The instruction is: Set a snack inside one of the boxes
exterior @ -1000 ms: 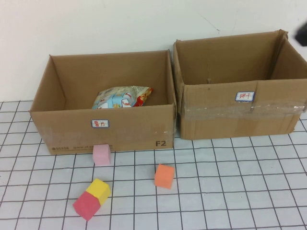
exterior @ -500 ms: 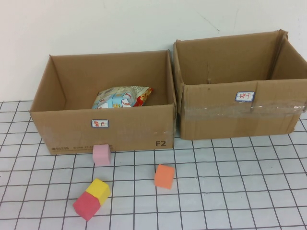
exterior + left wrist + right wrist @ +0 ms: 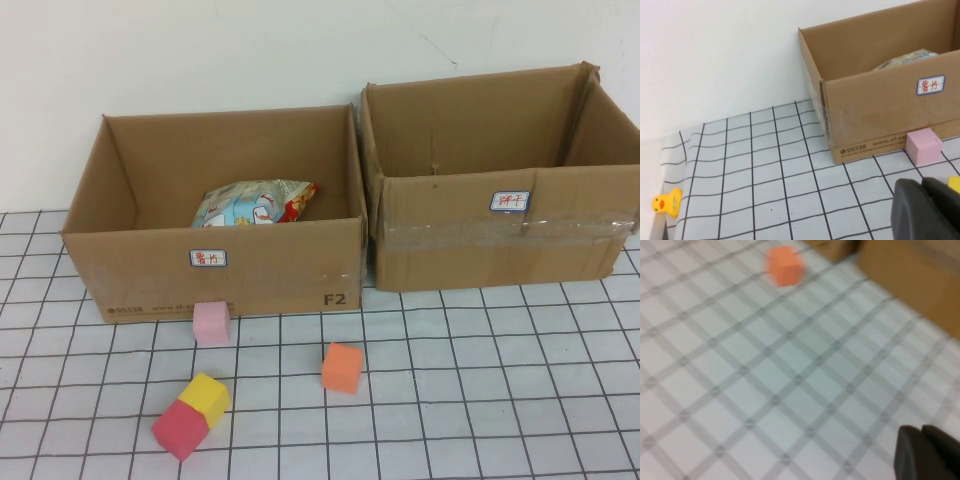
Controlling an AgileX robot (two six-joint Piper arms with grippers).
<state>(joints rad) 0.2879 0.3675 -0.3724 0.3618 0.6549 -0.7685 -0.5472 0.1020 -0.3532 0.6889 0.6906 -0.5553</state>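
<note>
A snack bag (image 3: 255, 204) lies inside the left cardboard box (image 3: 120, 255), which carries a small red-lettered label. Its top shows over the box wall in the left wrist view (image 3: 907, 58). The right cardboard box (image 3: 440, 215) looks empty. Neither arm shows in the high view. My left gripper (image 3: 922, 192) is shut and empty, high over the grid cloth near the left box's front corner. My right gripper (image 3: 922, 437) is shut and empty over the grid cloth, apart from the orange cube (image 3: 785, 265).
Foam cubes lie in front of the left box: pink (image 3: 212, 323) against its wall, orange (image 3: 343, 367), yellow (image 3: 206, 396) touching red (image 3: 181, 429). A yellow duck clip (image 3: 666, 203) sits at the cloth's left edge. A white wall stands behind the boxes.
A dark part of the right arm at the top right edge of the high view has gone out of sight. Nothing on the table has moved.
</note>
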